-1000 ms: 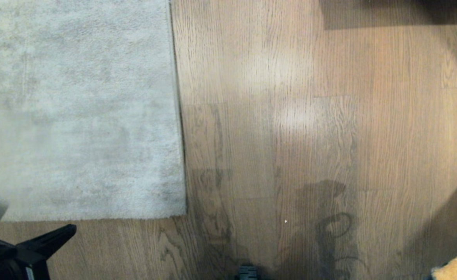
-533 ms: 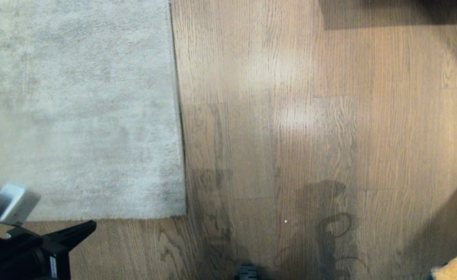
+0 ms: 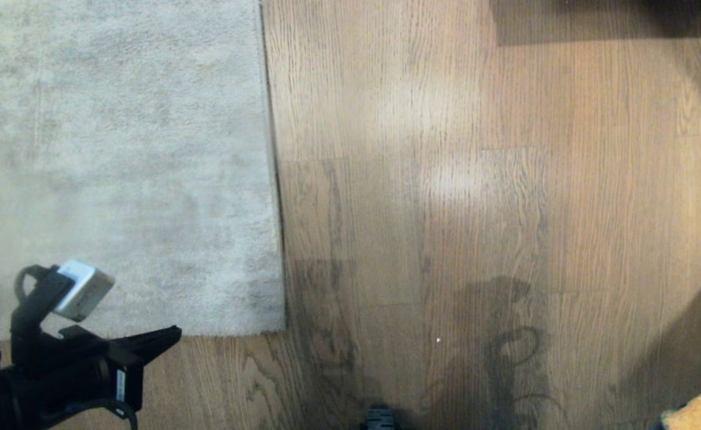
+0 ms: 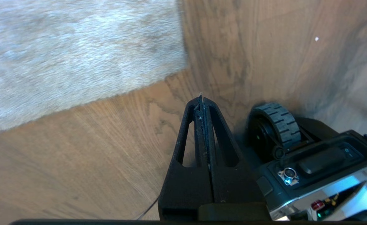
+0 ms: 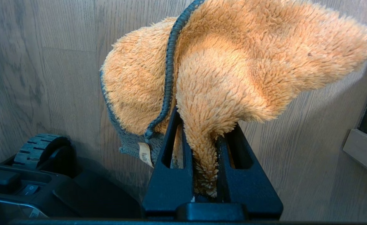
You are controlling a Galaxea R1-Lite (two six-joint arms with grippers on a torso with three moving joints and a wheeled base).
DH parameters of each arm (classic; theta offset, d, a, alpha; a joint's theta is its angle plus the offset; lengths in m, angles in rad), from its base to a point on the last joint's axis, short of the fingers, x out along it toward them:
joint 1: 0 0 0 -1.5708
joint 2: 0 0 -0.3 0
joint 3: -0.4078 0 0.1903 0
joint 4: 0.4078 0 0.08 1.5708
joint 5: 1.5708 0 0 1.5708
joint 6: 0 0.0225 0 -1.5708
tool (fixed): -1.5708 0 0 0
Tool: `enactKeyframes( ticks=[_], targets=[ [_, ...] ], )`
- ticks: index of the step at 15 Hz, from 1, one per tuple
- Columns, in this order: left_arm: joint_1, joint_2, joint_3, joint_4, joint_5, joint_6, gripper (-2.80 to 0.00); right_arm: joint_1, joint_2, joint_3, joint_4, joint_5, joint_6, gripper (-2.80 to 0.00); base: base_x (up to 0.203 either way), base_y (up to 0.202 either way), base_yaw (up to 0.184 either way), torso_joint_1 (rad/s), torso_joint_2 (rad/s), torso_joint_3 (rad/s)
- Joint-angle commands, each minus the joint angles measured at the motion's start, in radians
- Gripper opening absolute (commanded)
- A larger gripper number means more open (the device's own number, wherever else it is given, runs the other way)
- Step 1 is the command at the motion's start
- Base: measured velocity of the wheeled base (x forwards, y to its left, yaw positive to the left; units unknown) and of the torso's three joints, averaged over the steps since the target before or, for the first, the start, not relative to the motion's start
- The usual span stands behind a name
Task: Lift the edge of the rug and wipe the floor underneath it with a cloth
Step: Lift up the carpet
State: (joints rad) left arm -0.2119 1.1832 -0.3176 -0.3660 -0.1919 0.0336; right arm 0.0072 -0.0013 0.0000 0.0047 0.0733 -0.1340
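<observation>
Left gripper [image 3: 174, 332]: black, fingers pressed together, empty, just beside light grey short-pile rug edge [image 3: 207, 332]. Right gripper [image 5: 202, 137]: clamps fluffy orange cloth [image 5: 233, 72], well apart from that edge.

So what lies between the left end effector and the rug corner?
Only bare floor: the head view shows the left end effector short of the rug corner, nothing between.

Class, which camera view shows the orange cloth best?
The right wrist view: the cloth fills the frame, pinched in the right end effector, with its fluffy pile and dark edging plain. The head view catches only a corner of it at the lower right edge. The left wrist view shows none of it.
</observation>
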Motion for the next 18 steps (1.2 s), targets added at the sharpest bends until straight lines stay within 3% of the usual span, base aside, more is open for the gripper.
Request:
enactKeyframes(
  ticks=[1, 4, 7, 10, 18],
  targets=[
    [-0.021, 0.057, -0.021, -0.002, -0.001, 0.0, -2.8, 0.0, 0.001, 0.0, 0.0, 0.0, -0.001, -2.8, 0.0, 0.0, 0.0, 0.0, 0.0, 0.0],
    [-0.031, 0.102, -0.044, -0.014, -0.001, 0.0, -2.8, 0.0, 0.001, 0.0, 0.0, 0.0, -0.001, -2.8, 0.0, 0.0, 0.0, 0.0, 0.0, 0.0],
    [-0.032, 0.18, -0.033, -0.139, 0.0, 0.0, -2.8, 0.0, 0.001, 0.0, 0.0, -0.001, -0.001, -2.8, 0.0, 0.0, 0.0, 0.0, 0.0, 0.0],
    [-0.033, 0.238, -0.045, -0.188, 0.002, -0.001, -2.8, 0.0, 0.001, 0.0, 0.0, 0.0, -0.001, -2.8, 0.0, 0.0, 0.0, 0.0, 0.0, 0.0],
    [-0.102, 0.345, -0.058, -0.319, 0.012, -0.04, -2.8, 0.0, 0.001, 0.0, 0.0, 0.0, -0.001, -2.8, 0.0, 0.0, 0.0, 0.0, 0.0, 0.0]
  ],
)
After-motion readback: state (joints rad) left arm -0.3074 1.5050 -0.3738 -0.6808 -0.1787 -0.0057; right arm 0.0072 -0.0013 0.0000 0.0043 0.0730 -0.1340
